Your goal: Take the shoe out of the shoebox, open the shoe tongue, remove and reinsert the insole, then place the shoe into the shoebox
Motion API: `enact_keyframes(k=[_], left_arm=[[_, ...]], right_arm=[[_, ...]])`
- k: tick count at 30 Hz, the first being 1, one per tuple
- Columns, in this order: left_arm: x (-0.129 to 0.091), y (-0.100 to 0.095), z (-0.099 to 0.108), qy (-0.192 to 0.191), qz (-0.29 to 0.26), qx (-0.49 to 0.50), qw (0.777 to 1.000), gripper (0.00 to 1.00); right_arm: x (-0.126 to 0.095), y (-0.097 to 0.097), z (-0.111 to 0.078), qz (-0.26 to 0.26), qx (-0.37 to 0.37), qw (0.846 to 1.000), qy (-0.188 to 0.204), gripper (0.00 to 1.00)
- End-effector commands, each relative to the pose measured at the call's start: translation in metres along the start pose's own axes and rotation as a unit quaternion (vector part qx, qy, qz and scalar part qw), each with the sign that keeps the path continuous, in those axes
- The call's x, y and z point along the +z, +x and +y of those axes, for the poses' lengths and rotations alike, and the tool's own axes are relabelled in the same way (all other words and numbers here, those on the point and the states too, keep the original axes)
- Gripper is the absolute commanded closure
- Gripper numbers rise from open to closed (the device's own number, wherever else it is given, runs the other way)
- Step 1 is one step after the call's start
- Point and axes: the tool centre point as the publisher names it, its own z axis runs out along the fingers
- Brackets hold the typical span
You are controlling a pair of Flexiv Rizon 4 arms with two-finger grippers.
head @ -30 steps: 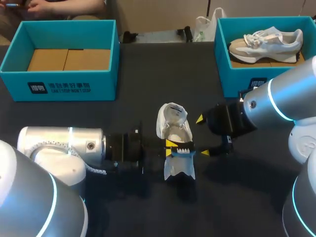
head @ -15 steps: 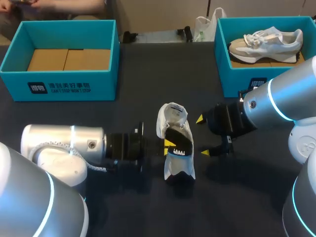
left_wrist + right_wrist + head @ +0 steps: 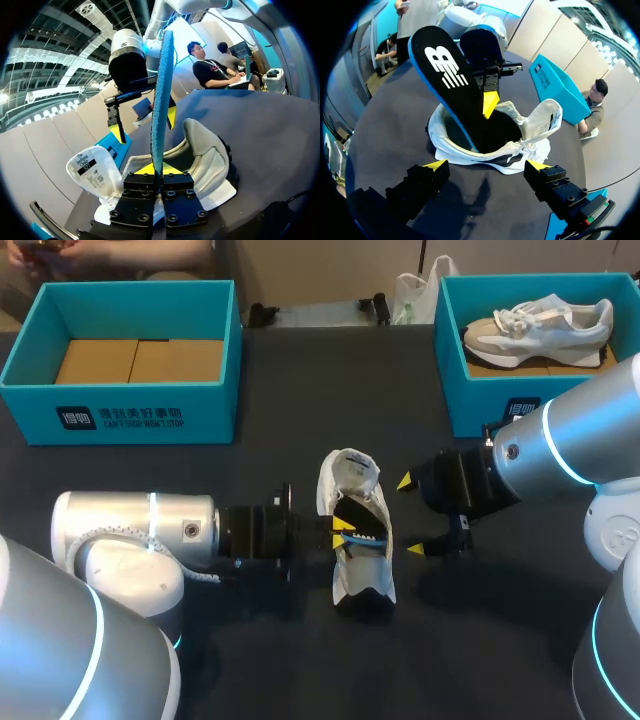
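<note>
The white shoe (image 3: 357,558) lies on the dark table (image 3: 280,390) at the middle of the head view, its long axis running up and down the frame: the heel is toward the lower edge and the opened tongue (image 3: 350,472) is folded out toward the upper edge. The left gripper (image 3: 160,170), coming in from the left, pinches the insole (image 3: 455,85), which stands tilted, its lower end down inside the shoe, black face to the right gripper (image 3: 410,516). That gripper waits just right of the shoe, fingers spread wide, touching nothing. One teal shoebox (image 3: 120,410) sits upper left; another box (image 3: 480,400) upper right holds a second shoe (image 3: 540,330)
</note>
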Motion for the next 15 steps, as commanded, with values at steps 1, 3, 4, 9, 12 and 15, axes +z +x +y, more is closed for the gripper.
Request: enact_keyframes(k=[1, 3, 4, 9, 12, 15], left_arm=[[-0.002, 0.002, -0.009, 0.003, -0.001, 0.000, 1.000, 0.70], [-0.004, 0.002, -0.015, 0.008, -0.004, 0.002, 1.000, 0.71], [-0.005, 0.002, -0.016, 0.011, -0.005, 0.003, 1.000, 0.72], [-0.006, 0.002, -0.029, 0.024, -0.007, 0.008, 1.000, 0.78], [-0.005, 0.003, -0.034, 0.029, -0.006, 0.010, 1.000, 0.84], [-0.002, 0.007, -0.034, 0.029, -0.001, 0.008, 1.000, 1.00]], right_arm=[[-0.001, 0.001, 0.000, 0.000, 0.000, 1.000, 0.000, 0.00], [-0.001, 0.001, 0.000, 0.000, 0.000, 1.000, 0.000, 0.00], [-0.001, 0.001, 0.000, 0.000, 0.000, 1.000, 0.000, 0.00], [-0.001, 0.001, 0.000, 0.000, 0.000, 1.000, 0.000, 0.00], [-0.001, 0.001, 0.000, 0.000, 0.000, 1.000, 0.000, 0.00], [-0.001, 0.001, 0.000, 0.000, 0.000, 1.000, 0.000, 0.00]])
